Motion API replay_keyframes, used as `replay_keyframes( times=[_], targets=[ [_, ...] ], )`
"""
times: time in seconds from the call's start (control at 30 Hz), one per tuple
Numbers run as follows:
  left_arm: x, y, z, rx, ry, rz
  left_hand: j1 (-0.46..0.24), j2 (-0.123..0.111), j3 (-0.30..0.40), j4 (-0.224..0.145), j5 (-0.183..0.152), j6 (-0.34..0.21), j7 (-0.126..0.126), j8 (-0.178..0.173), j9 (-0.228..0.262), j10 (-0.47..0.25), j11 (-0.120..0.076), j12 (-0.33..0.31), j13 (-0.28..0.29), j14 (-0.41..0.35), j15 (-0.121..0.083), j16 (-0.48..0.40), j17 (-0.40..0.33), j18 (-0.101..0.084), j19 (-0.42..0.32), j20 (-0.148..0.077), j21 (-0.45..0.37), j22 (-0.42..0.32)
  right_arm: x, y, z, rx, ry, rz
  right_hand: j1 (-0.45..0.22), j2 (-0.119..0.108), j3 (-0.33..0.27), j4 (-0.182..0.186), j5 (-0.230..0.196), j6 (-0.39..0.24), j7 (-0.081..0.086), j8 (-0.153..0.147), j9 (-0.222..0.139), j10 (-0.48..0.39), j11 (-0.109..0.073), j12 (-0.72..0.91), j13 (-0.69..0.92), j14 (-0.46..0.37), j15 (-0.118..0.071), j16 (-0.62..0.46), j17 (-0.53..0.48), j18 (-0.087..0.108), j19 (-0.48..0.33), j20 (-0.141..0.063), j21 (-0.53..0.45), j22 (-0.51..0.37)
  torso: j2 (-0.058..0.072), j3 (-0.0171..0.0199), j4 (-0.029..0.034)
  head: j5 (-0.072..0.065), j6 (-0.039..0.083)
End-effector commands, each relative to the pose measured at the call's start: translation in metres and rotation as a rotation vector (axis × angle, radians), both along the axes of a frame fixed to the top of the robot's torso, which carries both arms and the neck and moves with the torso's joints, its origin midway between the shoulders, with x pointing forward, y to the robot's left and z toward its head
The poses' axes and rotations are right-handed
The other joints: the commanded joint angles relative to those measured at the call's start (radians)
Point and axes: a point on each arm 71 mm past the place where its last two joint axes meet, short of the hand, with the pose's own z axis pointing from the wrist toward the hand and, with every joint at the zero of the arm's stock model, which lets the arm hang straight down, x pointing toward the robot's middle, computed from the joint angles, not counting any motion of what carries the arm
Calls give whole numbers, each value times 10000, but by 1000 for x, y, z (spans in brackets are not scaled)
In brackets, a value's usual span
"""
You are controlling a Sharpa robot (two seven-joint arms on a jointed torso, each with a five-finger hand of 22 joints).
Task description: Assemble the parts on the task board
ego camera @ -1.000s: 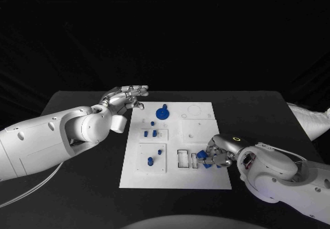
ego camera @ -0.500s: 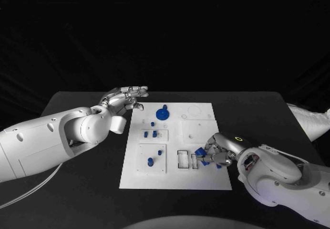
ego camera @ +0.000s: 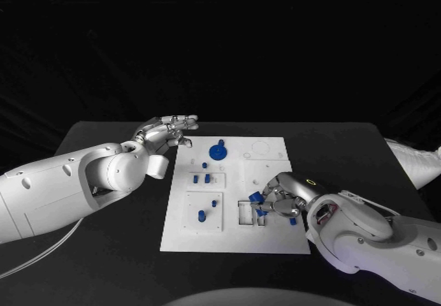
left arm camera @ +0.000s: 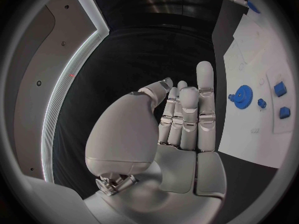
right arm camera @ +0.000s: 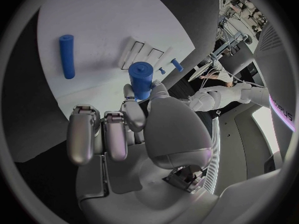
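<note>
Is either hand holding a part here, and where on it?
The right hand grips a blue cylinder by its lower end. The left hand holds nothing.

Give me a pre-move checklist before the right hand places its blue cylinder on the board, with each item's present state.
1. Part held: the right hand holds a blue cylinder in its fingers. Ok.
2. Hand over the task board: the right hand is above the rectangular slots at the near side. Ok.
3. Cylinder lined up with a slot: cannot tell.
4. Loose blue rod lies flat on the board, apart from the held cylinder. Ok.
5. Left hand out of the way: it is at the board's far left corner, holding nothing. Ok.
6. Blue gear far from the right hand. Ok.
</note>
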Motion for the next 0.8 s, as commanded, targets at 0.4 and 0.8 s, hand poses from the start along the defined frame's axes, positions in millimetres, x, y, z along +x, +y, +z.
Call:
replay_keyframes(
  times=[0.4,0.8],
  targets=[
    [-2,-5,2,-113,-92,-243,-24,50,-44,-46,28,-70,8,58,1,-91,-8,103,12,-84,7,61,-14,90,-68,1,-63,12,3,18,-16,-877,1426,750,-675,716,-253,84,317,713,-364,253,579,459,-357,1763,3159,855,-238,65,1622,-141,162,-183,72,80,12,21,10,38,-59],
    [-2,-6,2,-122,-95,-261,-70,48,-69,-23,24,-82,11,70,0,-108,-5,129,14,-93,13,63,-30,89,-73,6,-65,12,6,23,-18,-1342,1363,1006,-879,858,-339,86,178,909,-465,303,766,524,-452,1731,3162,868,-320,103,1699,-161,197,-252,130,185,15,26,25,39,-94]
  ],
)
